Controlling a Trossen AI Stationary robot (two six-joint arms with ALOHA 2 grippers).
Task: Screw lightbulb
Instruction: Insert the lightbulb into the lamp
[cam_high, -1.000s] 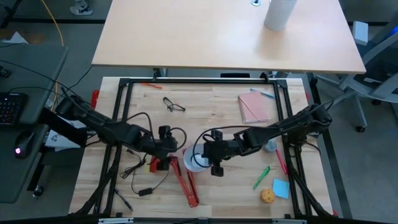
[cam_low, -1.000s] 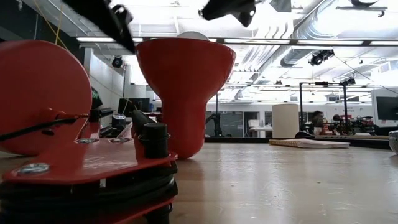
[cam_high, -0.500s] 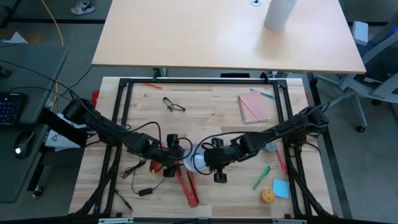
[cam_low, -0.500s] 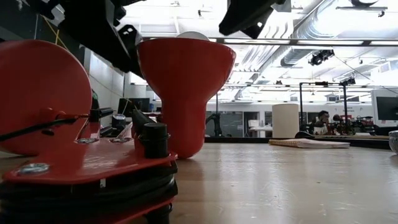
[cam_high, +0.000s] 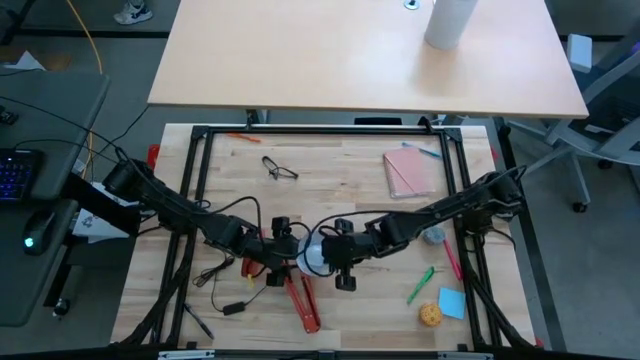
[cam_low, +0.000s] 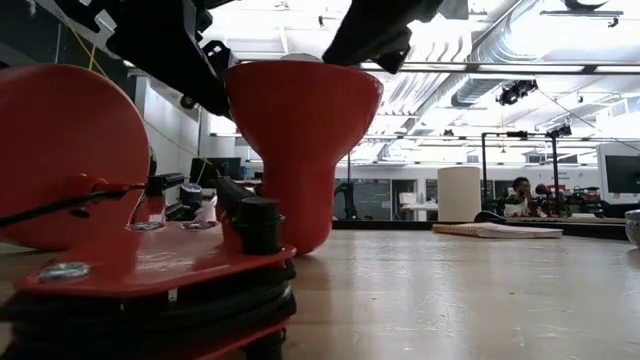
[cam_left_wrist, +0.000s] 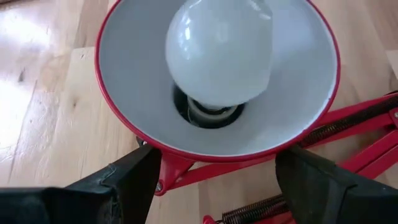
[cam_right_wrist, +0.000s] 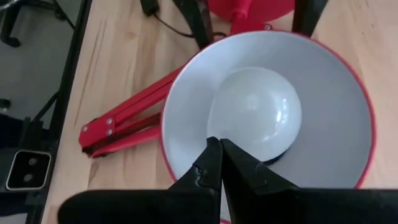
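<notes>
The red lamp shade (cam_high: 316, 258) stands mouth up on the table, white inside. The white lightbulb (cam_left_wrist: 217, 50) sits base down in the shade's socket (cam_left_wrist: 208, 113). My left gripper (cam_left_wrist: 217, 186) is open and slants down from the table's left, with one finger on each side of the shade's outer wall. My right gripper (cam_right_wrist: 221, 152) is shut. It slants down from the right, with its tips over the shade's rim at the bulb's side (cam_right_wrist: 249, 118). The lamp's red arm (cam_high: 298, 295) and base lie on the table. My left gripper has its open fingers (cam_left_wrist: 121, 180) standing on either side of the shade's red outer wall (cam_left_wrist: 180, 163), just below the rim; I cannot tell whether they touch it. My right gripper has its shut fingertips (cam_right_wrist: 214, 149) close against the bulb's side, inside the shade; I cannot tell whether they touch it.
Glasses (cam_high: 280, 168) and a pink notebook (cam_high: 410, 172) lie at the far side. A green marker (cam_high: 420, 285), a blue note (cam_high: 452, 302) and a round brown lump (cam_high: 430, 315) lie near right. A black cable (cam_high: 225, 290) trails near left.
My left gripper has come down and toward the table's right until its fingers stand on either side of the shade. My right gripper has come down and toward the left, over the shade's mouth. In the low view the lamp's base and shade have shifted slightly.
</notes>
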